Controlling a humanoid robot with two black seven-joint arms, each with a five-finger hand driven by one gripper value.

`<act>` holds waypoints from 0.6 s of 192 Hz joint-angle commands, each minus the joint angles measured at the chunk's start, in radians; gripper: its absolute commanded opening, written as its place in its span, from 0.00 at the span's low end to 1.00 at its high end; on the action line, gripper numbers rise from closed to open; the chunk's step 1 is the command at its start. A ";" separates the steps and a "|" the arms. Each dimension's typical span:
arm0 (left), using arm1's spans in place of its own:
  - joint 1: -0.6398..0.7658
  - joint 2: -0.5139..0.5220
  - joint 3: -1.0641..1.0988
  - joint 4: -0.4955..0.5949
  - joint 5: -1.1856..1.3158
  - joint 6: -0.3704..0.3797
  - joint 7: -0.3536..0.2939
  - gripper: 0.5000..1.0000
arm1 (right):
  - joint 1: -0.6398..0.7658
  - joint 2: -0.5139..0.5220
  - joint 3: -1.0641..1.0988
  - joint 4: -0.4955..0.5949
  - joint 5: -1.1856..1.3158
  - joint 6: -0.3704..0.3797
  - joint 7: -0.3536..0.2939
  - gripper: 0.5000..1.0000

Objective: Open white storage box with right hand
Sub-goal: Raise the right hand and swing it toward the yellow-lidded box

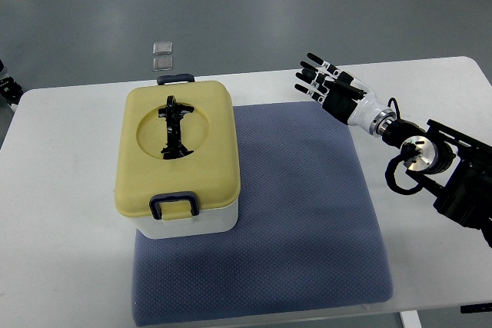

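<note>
No legible text, label or number anywhere in view.

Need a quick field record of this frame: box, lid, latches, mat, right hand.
box: white storage box, on the left part of the mat
lid: yellow lid, closed, black handle folded flat in its round recess
latches: dark blue latch on near side, another on far side
mat: blue-grey mat on white table
right hand: right hand, fingers spread, empty, apart from box
left hand: partly in view at far left edge

Right hand (327, 82) spread open, well apart from closed box (181, 159).
</note>
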 commanded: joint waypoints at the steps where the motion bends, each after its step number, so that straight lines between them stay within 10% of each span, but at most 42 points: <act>1: 0.000 0.000 0.000 0.001 0.000 -0.002 0.002 1.00 | -0.001 0.000 0.000 0.000 0.001 0.004 0.003 0.86; 115: 0.000 0.000 0.003 0.010 0.000 0.006 0.000 1.00 | 0.001 0.002 0.000 -0.003 -0.001 -0.010 -0.003 0.86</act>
